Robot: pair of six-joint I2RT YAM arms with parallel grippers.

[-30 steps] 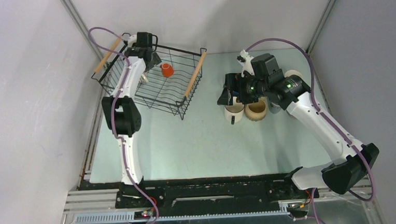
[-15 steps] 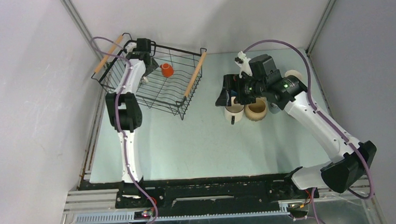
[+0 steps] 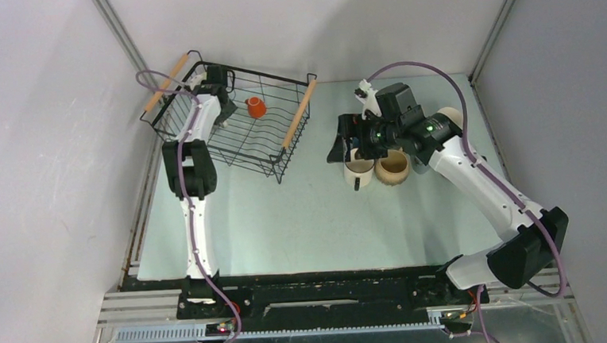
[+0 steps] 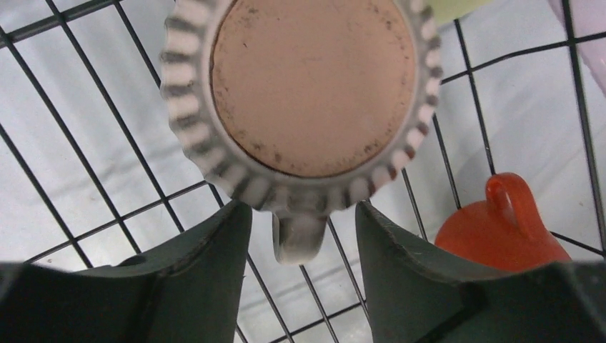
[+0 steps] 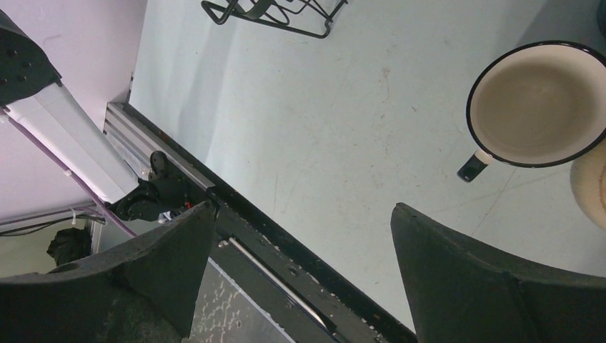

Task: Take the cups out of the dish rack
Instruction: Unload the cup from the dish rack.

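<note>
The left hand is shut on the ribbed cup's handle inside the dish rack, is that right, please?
Not quite: the left hand is open, its fingers straddling the ribbed cup's handle inside the dish rack without touching it, as the left wrist view shows.

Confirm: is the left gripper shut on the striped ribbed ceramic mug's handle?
No, the left gripper is open, its fingers clear of the handle.

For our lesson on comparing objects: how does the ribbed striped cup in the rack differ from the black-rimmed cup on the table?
The ribbed cup shows its bare brown base in the dish rack; the black-rimmed cup stands mouth-up on the table. The ribbed cup's outline is scalloped, the black-rimmed cup's plain round. Both have one handle.
</note>
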